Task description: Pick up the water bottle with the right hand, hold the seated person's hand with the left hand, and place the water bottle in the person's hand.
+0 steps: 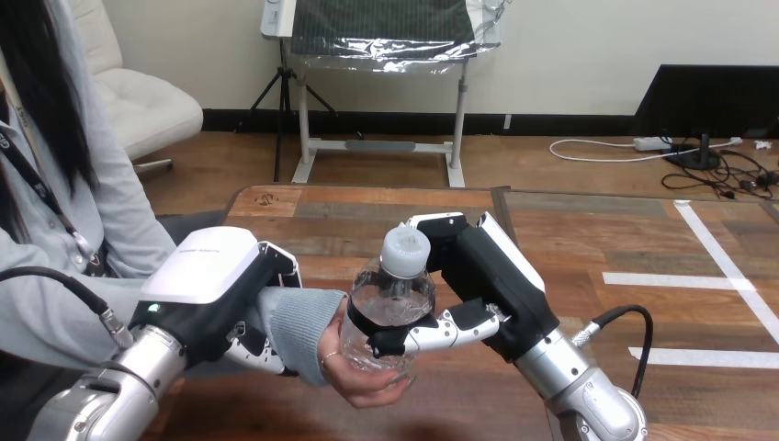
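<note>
1. Nearest the camera, two silver forearms enter from the bottom edge: the left forearm at 7 o'clock and the right forearm at 5 o'clock.
2. At 8 o'clock from the view's centre, the left hand sits on the person's forearm. Its white back lies on top of the grey sleeve, and its fingers curl round underneath, clasping the arm just behind the cuff.
3. The person's hand reaches out from that sleeve toward 3 o'clock, palm up and fingers cupped, just below the centre.
4. The water bottle stands nearly upright at the centre. It is clear, with its white cap at 12 o'clock and its base resting in the person's cupped palm.
5. The right hand comes at the bottle from 3 o'clock and grips it, with black-and-white fingers wrapped round its middle.
6. All of this hangs over the near part of the wooden table, which runs on toward 12 and 3 o'clock.
</note>
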You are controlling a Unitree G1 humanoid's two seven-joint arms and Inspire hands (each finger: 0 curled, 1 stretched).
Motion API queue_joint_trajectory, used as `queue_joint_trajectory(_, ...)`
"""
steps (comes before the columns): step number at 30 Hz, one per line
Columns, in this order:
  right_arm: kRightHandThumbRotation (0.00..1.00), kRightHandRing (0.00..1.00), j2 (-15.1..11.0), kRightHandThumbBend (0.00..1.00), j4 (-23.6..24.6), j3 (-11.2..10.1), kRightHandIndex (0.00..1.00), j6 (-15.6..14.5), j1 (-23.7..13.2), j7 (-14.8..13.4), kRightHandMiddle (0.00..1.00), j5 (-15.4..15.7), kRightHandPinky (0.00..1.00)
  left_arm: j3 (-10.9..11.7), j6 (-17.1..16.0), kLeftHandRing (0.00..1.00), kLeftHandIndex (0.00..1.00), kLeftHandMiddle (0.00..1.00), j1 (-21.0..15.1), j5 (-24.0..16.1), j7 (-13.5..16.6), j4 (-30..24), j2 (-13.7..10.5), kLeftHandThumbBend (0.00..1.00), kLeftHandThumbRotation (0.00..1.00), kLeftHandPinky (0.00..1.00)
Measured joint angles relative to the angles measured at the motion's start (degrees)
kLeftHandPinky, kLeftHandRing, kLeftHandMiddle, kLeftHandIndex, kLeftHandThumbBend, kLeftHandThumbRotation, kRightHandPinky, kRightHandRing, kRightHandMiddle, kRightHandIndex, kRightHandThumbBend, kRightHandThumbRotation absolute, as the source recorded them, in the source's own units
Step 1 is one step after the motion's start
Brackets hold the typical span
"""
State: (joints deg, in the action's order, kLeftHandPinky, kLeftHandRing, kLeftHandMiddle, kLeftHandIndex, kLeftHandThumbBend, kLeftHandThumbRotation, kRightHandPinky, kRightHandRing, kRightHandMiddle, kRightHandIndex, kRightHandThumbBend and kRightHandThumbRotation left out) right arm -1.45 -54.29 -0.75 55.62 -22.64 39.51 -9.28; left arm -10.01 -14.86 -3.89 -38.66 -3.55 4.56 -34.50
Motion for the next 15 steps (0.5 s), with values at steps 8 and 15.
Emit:
queue_joint_trajectory(8,0.00,0.27,0.1,0.78,0.0,0.0,0.33,-0.4,0.0,1.6,0.34,-1.8,0.21,0.0,0.3,0.35,0.42,0.40,0.0,0.1,-0.2,-0.5,0.0,0.86,0.00,0.32)
queue_joint_trajectory(15,0.00,0.34,0.3,0.82,0.0,-0.1,0.41,-2.2,0.0,3.7,0.40,-4.4,0.27,0.2,0.3,0.38,0.45,0.43,0.0,0.4,-0.4,-1.1,0.0,0.88,0.00,0.35)
